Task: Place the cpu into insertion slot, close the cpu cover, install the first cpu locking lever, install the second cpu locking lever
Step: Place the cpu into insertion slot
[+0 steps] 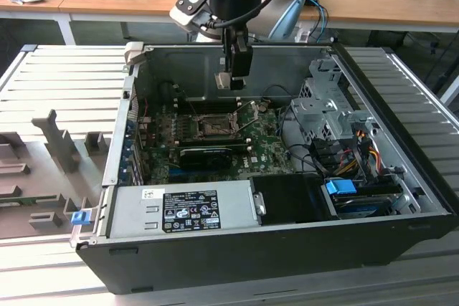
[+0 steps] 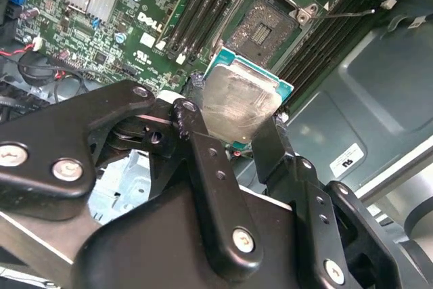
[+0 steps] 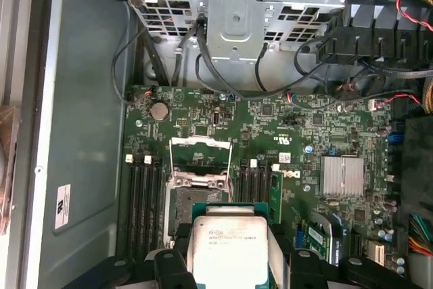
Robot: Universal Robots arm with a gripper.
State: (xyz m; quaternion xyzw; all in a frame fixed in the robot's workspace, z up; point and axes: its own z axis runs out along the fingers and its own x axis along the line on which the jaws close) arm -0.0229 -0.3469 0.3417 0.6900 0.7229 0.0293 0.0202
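Note:
My gripper [image 1: 231, 80] hangs inside the open computer case, above the motherboard, and is shut on the cpu [image 2: 240, 103], a flat square chip with a pale silvery top. The black fingers [image 2: 203, 147] press its two opposite edges. In the first wrist view the cpu [image 3: 226, 252] sits just in front of the insertion slot [image 3: 186, 204], a dark square socket on the green board, and is held clear of it. The insertion slot [image 2: 269, 24] lies bare. The cpu cover [image 3: 200, 141], a thin silvery frame, is swung open beyond the socket. A thin locking lever [image 1: 248, 115] stands raised beside the slot [image 1: 213, 125].
A memory module stands on the near side of the socket, and memory slots [image 3: 142, 201] flank it. A power supply [image 1: 179, 209] fills the case's front, and a metal drive cage [image 1: 323, 105] with cables stands on the exterior view's right. A grey fixture [image 1: 57, 141] stands on the exterior view's left.

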